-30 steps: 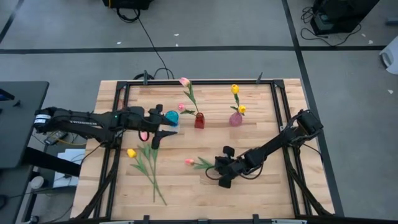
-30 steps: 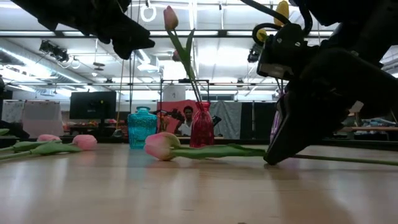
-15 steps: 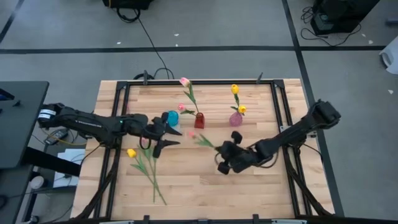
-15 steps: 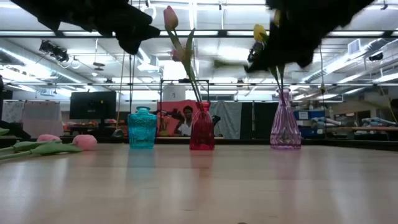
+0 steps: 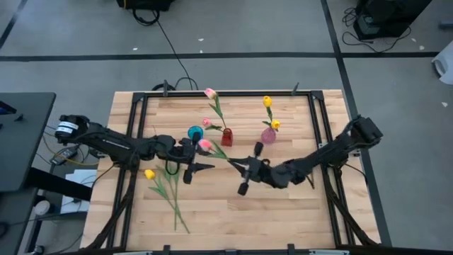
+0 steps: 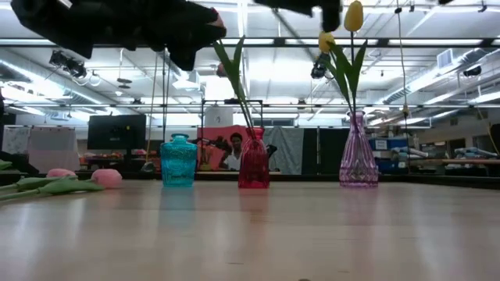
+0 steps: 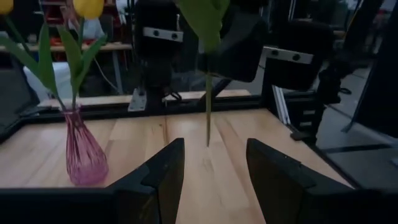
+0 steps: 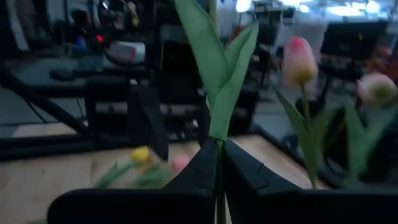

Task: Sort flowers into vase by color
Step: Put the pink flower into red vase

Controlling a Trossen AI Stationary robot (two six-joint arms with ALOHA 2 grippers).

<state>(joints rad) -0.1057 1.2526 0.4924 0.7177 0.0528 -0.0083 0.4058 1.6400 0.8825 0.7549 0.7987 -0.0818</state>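
A pink flower [image 5: 206,146] hangs above the table's middle, its stem in my shut right gripper [image 5: 239,165], its head tilted toward the left arm. In the right wrist view its green leaves [image 8: 219,68] rise above my fingers. My left gripper [image 5: 197,160] stands open and level just left of the flower. In the left wrist view the stem [image 7: 208,118] hangs ahead of the open fingers, untouched. Along the far side stand a teal vase [image 5: 195,132], a red vase [image 5: 226,137] with pink flowers and a pink vase [image 5: 268,135] with yellow flowers. My right gripper pinches the pink flower's stem [image 8: 217,144] between its two fingers, just below the leaves. The fingers come level from the table's right and lie along the stem. The flower is lifted clear, roughly level, and its lower stem end [image 7: 208,140] is free behind the hold.
A yellow flower [image 5: 149,173] and other green stems [image 5: 172,202] lie on the table at the near left, under the left arm. A pink bud [image 6: 105,178] lies there too. A black frame [image 5: 212,95] borders the wooden table.
My right gripper has risen from the table with the pink flower, gone toward the far edge and tipped from pointing down to level. The flower, which lay flat, is now lifted clear and is held roughly level. My left gripper has moved toward the near edge and the flower, and stayed open.
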